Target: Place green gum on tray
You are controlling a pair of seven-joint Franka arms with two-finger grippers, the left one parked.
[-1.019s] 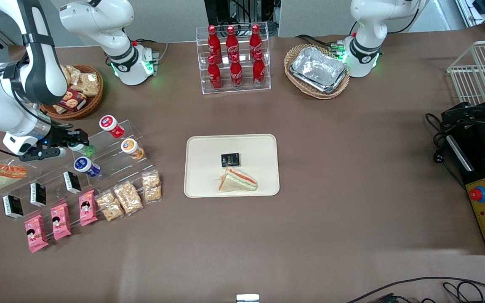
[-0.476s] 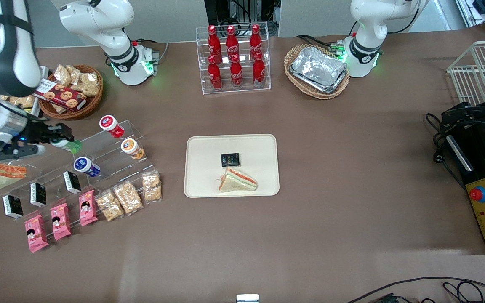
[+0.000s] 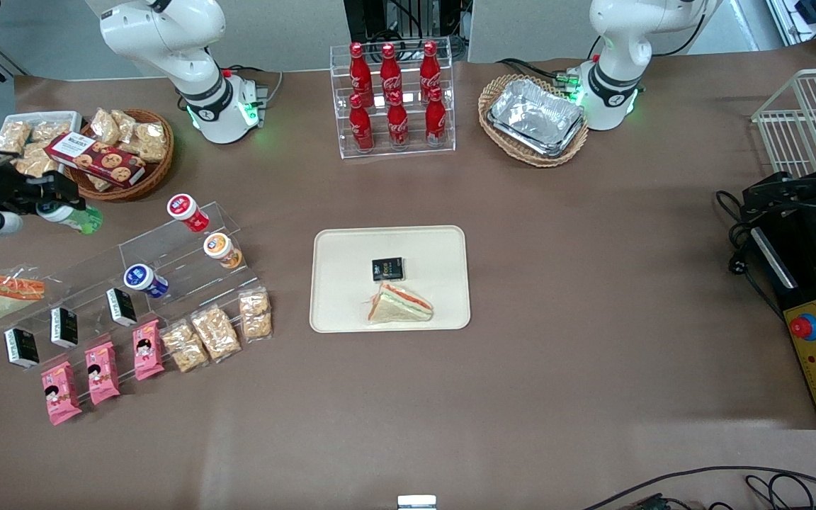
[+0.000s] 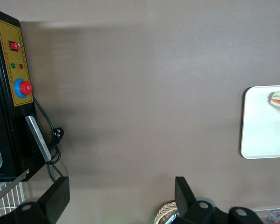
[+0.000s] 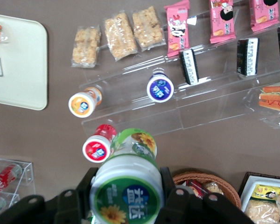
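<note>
Gripping cylindrical green gum (image 5: pixel 128 186) (hand (image 3: pixel 40 202))

a brown-covered bench (image 3: pixel 557 297) fills the scene; a white wire rack (image 3: pixel 808 117) and a black control box (image 3: pixel 815 333) sit toward the parked arm's end.

Green gum (image 5: pixel 127 186) apparently held aloft; tray (image 3: pixel 341 244) flat

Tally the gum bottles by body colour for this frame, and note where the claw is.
Green-bodied gum bottle with white lid: 1, shut in the claw, lifted clear of the stepped clear acrylic rack
Red-bodied: 1
Orange-bodied: 1
Blue-bodied: 1
Total: 4
</note>
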